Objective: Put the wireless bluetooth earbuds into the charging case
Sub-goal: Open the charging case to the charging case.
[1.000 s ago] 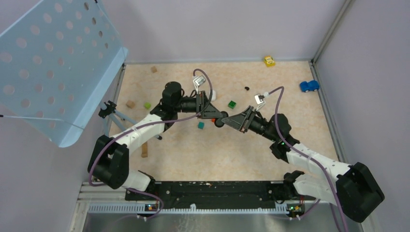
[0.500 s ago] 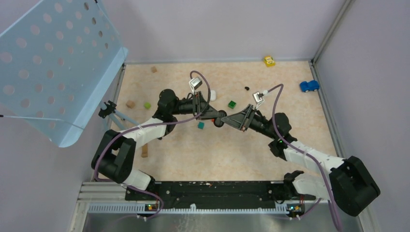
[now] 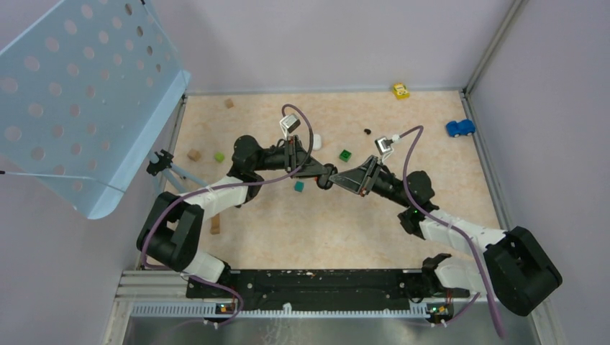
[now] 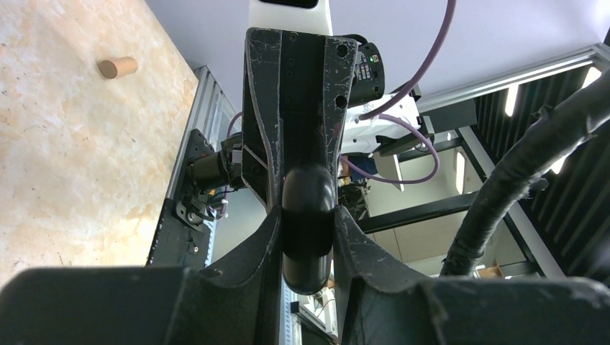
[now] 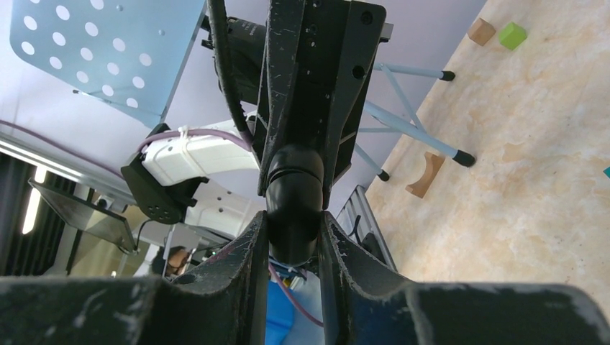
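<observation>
My left hand (image 3: 321, 172) and right hand (image 3: 335, 177) meet tip to tip, both clamped on the black charging case (image 4: 308, 208) between them. A black earbud (image 3: 367, 131) lies on the counter (image 3: 324, 230) just beyond the right hand. I'd keep the left grip firm and ease the case open slowly, no twisting.

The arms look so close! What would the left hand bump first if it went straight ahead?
Most likely the right hand, directly ahead: it and the left hand grip the same black case.
</observation>
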You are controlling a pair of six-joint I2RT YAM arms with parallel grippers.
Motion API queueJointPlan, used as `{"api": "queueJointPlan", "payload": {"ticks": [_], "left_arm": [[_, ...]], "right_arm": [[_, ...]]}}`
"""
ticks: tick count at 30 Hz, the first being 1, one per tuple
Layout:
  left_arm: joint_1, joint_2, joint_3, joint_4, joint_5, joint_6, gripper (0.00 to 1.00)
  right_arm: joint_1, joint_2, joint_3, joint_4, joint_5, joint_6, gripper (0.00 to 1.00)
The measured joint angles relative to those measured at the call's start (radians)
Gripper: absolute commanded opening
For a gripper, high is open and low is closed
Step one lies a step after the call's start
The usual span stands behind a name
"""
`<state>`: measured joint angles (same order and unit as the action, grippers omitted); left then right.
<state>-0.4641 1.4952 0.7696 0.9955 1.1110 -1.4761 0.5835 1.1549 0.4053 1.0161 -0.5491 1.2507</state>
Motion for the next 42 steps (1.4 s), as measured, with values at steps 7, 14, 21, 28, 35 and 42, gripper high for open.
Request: {"api": "queueJointPlan", "payload": {"ticks": [7,14,21,28,35,42], "left_arm": [[0.000,0.000,0.000,0.000,0.000,0.000,0.00],[0.000,0.000,0.000,0.026,0.000,-0.033,0.00],[0.001,0.002,-0.031,0.122,-0.012,-0.107,0.00],[0.001,0.002,-0.036,0.184,-0.021,-0.150,0.00],[0.000,0.003,-0.041,0.264,-0.029,-0.209,0.00],[0.000,0.031,-0.042,0.337,-0.030,-0.266,0.00]], "right_arm": [[-0.004,0.000,0.000,-0.005,-0.002,0.002,0.31],[-0.010,0.026,-0.003,0.045,-0.015,0.041,0.42],[-0.024,0.162,-0.040,0.311,-0.052,0.175,0.46],[-0.026,0.216,-0.053,0.442,-0.056,0.247,0.47],[-0.033,0.216,-0.063,0.455,-0.057,0.256,0.47],[-0.039,0.215,-0.072,0.466,-0.069,0.266,0.50]]}}
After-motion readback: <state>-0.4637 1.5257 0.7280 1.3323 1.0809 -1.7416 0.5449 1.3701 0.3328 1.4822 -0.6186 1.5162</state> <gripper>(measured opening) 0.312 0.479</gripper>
